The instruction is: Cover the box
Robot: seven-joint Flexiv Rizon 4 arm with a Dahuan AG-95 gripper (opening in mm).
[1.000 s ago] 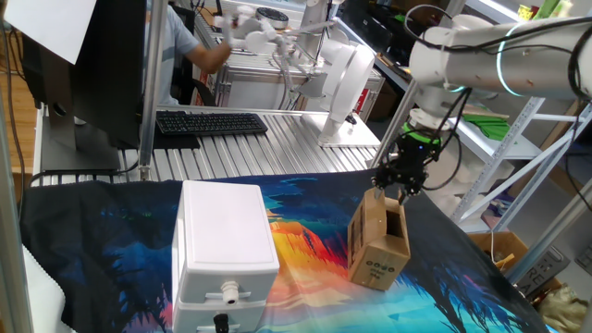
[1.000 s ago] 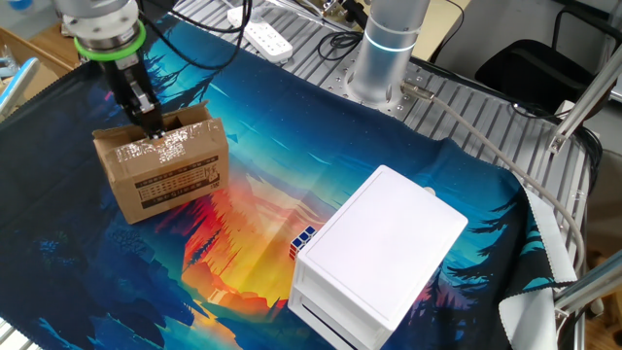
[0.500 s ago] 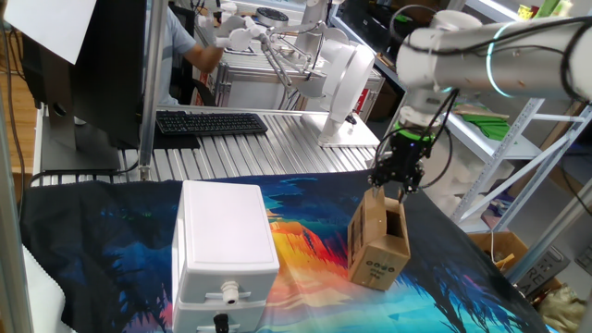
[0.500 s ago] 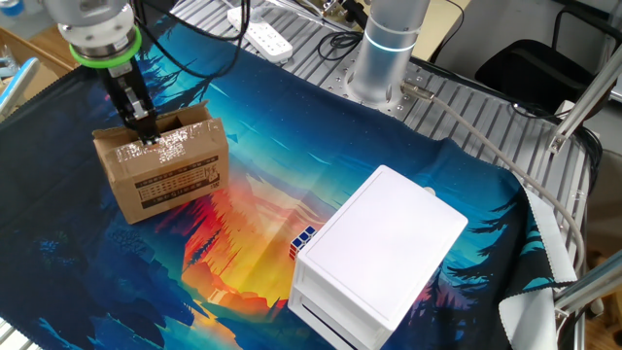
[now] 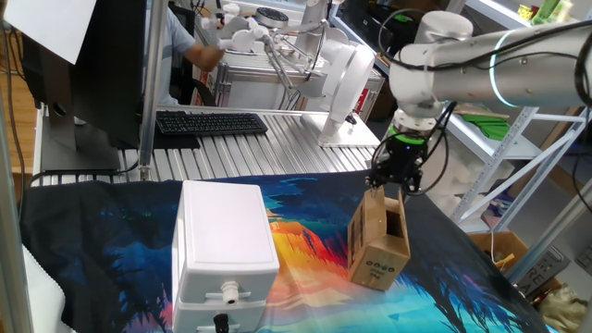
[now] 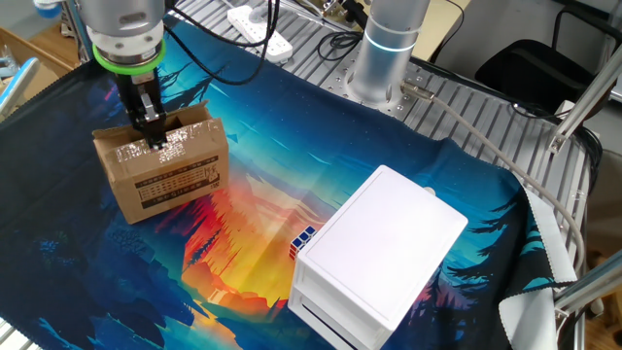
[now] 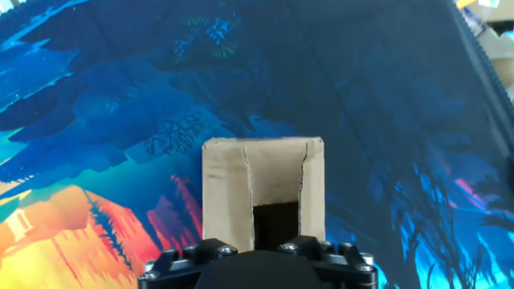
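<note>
Since the earlier frames the wrist has rolled and tipped a little over the same spot; the elbow has swung left in one fixed view, while the box itself has not shifted on the cloth.

Gripper (image 5: 395,179) hangs pointing down, right over the open top of the box (image 5: 378,239), at the rear flap. Whether the fingertips touch the cardboard, cannot tell. Jaw state: not readable either. Both fixed views show only a dark finger cluster, and the hand view shows just the black underside of the gripper (image 7: 265,258) with no fingers visible, so I won't call it wide or narrow, nor say it holds a flap.

Box sits on the printed tablecloth (image 6: 262,233), toward the left in the other fixed view, well apart from the big white case (image 6: 379,258). Box (image 6: 163,170) shows its printed side toward that camera. Top is not closed: hand view shows the box (image 7: 263,189) with two flaps folded part way and a dark gap between them (interior still visible).

Step in hand, as I judge it: pushing or folding a top flap down.

Doing it well, my reading:
- Press on the flap's free edge, not near the hinge crease.
- Sweep across the opening, low and slow; the carton is light and could slide or tip.
- Fold the flaps in order, so none is trapped underneath.
</note>
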